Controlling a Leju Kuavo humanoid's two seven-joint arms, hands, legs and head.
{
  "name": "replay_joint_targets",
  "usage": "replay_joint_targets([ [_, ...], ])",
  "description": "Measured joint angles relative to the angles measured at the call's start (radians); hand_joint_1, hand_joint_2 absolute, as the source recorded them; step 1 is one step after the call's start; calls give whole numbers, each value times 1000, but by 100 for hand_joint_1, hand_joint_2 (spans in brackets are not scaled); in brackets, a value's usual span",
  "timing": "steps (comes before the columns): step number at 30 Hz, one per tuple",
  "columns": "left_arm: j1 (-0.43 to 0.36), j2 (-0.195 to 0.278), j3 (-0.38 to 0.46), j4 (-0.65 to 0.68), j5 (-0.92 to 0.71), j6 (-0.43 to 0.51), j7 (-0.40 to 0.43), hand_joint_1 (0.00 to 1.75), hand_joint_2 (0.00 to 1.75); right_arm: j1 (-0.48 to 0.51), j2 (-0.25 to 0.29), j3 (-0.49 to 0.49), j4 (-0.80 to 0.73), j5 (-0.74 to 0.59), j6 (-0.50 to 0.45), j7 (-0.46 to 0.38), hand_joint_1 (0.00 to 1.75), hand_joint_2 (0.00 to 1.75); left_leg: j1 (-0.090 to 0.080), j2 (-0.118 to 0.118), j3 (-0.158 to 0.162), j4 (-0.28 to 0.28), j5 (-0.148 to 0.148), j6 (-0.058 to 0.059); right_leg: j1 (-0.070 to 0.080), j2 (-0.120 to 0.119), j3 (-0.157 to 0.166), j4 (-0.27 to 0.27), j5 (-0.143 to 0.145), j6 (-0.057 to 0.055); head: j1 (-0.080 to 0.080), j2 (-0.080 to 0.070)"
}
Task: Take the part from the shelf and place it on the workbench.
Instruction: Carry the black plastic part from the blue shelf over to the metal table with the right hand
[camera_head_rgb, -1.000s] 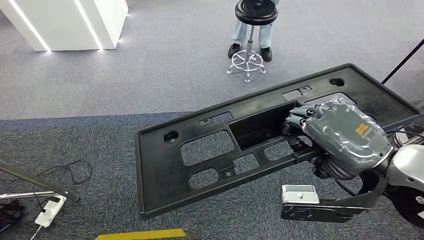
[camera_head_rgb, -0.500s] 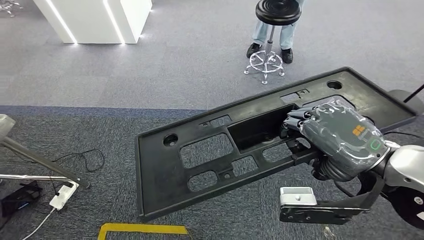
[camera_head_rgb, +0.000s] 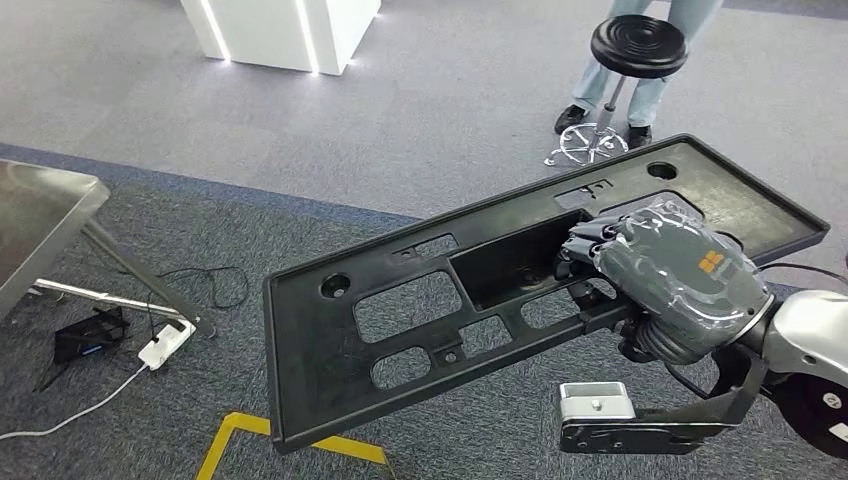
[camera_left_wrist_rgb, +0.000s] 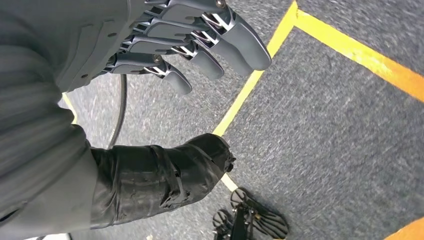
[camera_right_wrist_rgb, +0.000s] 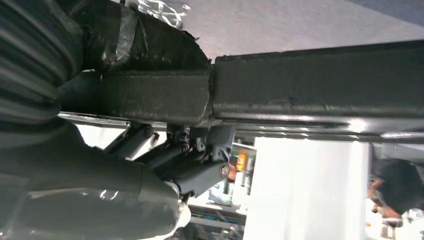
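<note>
The long flat black plastic panel with rectangular cut-outs (camera_head_rgb: 440, 330) is carried in the air above grey carpet (camera_head_rgb: 300, 130), its long axis running from near-left up to far-right, tilted. The right hand (camera_head_rgb: 640, 265) grasps it through the central recess; the right wrist view shows the fingers (camera_right_wrist_rgb: 190, 160) curled under a bar. The left hand (camera_left_wrist_rgb: 165, 45) hangs released over yellow floor tape (camera_left_wrist_rgb: 255, 75). A steel table corner (camera_head_rgb: 45, 215) sits at left.
</note>
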Motion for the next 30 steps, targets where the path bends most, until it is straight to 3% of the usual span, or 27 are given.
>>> replay_joint_targets([
  [1, -1, 0, 0, 0, 0, 0, 1, 0, 175, -1, 0, 0, 0, 0, 0, 0, 175, 175, 4, -10, 5, -7, 3, 5, -2, 28, -16, 37, -22, 5, 2, 0],
  [3, -5, -2, 0, 0, 1, -1, 2, 0, 175, 0, -1, 0, 0, -1, -1, 1, 175, 175, 7, -30, 7, -11, 6, 12, -8, 81, -78, 160, -77, 11, 5, 0],
  [4, -6, -3, 0, 0, 2, -2, 3, 0, 175, 2, -1, 0, 0, -1, -1, 1, 175, 175, 7, -41, 7, -10, 6, 13, -10, 90, -110, 217, -95, 14, 6, 0],
  [5, -6, -5, 0, 0, 2, -3, 4, 0, 175, 4, -1, 1, 0, -1, -1, 1, 175, 175, 8, -53, 6, -8, 5, 13, -12, 93, -130, 247, -96, 16, 6, 0],
  [6, -5, -6, 0, 0, 2, -3, 5, 0, 175, 5, -1, 1, 0, -1, -1, 2, 175, 175, 10, -66, 6, -5, 4, 12, -14, 94, -133, 240, -76, 18, 6, 0],
  [7, -5, -7, 0, 0, 2, -3, 5, 0, 175, 5, -1, 1, 0, -1, -1, 3, 175, 175, 12, -79, 6, -1, 1, 9, -17, 99, -117, 196, -41, 21, 6, 0],
  [9, -6, -7, 0, 0, 2, -3, 6, 0, 175, 5, -1, 1, 0, -1, -1, 5, 175, 175, 16, -106, 3, 12, -6, -2, -26, 137, -63, 67, 23, 25, 7, 0],
  [11, -6, -6, 0, 0, 2, -3, 6, 0, 175, 6, -3, 1, -1, -1, -1, 6, 175, 175, 19, -131, -8, 20, -7, -14, -30, 170, -33, 0, 39, 22, 6, 0],
  [12, -5, -6, 0, 0, 2, -3, 6, 0, 175, 6, -4, 1, -1, -1, -1, 6, 175, 175, 21, -143, -14, 21, -4, -21, -28, 170, -30, -4, 37, 18, 5, 0],
  [13, -3, -6, 0, 0, 2, -3, 6, 0, 175, 6, -5, 1, -2, -1, -1, 7, 175, 175, 23, -154, -18, 18, 0, -27, -27, 157, -29, -5, 39, 11, 4, 0],
  [14, 0, -6, 0, 0, 2, -3, 6, 0, 175, 6, -5, 1, -2, -1, -1, 7, 175, 175, 25, -149, -22, 21, -1, -33, -26, 144, -27, -10, 41, 3, 4, 0],
  [16, 1, -7, 0, 1, 2, -3, 6, 0, 175, 5, -5, 1, -3, -1, -1, 7, 175, 175, 24, -99, -44, 65, -28, -41, -25, 116, -21, -19, 45, -12, -1, 0],
  [18, -4, -8, 0, 1, 3, -4, 6, 0, 175, 5, -6, 1, -3, -1, -1, 7, 175, 175, 23, -41, -97, 179, -86, -47, -19, 88, -18, -23, 45, -21, -5, 0],
  [20, -5, -12, 0, 2, 3, -4, 6, 0, 175, 6, -6, 1, -3, -1, -1, 7, 175, 175, 24, -26, -144, 276, -121, -49, -14, 60, -17, -23, 43, -25, -5, 0],
  [21, -3, -13, 0, 2, 2, -5, 7, 0, 175, 7, -5, 1, -3, -1, -1, 7, 175, 175, 24, -24, -144, 279, -113, -48, -12, 47, -17, -23, 41, -26, -5, 0],
  [22, -2, -14, 0, 2, 2, -5, 7, 0, 175, 7, -5, 1, -3, -1, -1, 7, 175, 175, 24, -20, -124, 244, -89, -47, -10, 34, -15, -23, 39, -26, -5, 0],
  [24, -2, -14, 0, 2, 2, -5, 7, 0, 175, 6, -6, 1, -3, -1, -1, 7, 175, 175, 17, 12, -51, 111, -35, -40, -6, 10, -9, -23, 34, -23, -5, 0],
  [26, -4, -14, 0, 2, 2, -4, 6, 0, 175, 5, -6, 1, -3, -1, -1, 7, 175, 175, 6, 37, -5, 25, -14, -27, -1, -12, -4, -22, 28, -17, -4, 0],
  [28, -2, -12, 0, 2, 2, -4, 6, 0, 175, 5, -6, 1, -3, -1, -1, 7, 175, 175, 1, 23, -3, 14, -14, -15, 1, -31, 2, -25, 24, -10, -4, 0],
  [29, 0, -10, 0, 2, 2, -4, 6, 0, 175, 5, -6, 1, -3, -1, -1, 7, 175, 175, 3, 13, 0, 9, -12, -10, -1, -29, 4, -25, 20, -4, -4, 0],
  [30, 1, -9, 0, 2, 2, -4, 6, 0, 175, 5, -6, 1, -4, -1, -2, 7, 175, 175, 6, 2, 4, 4, -10, -4, -3, -9, 2, -15, 11, 0, -2, 0],
])
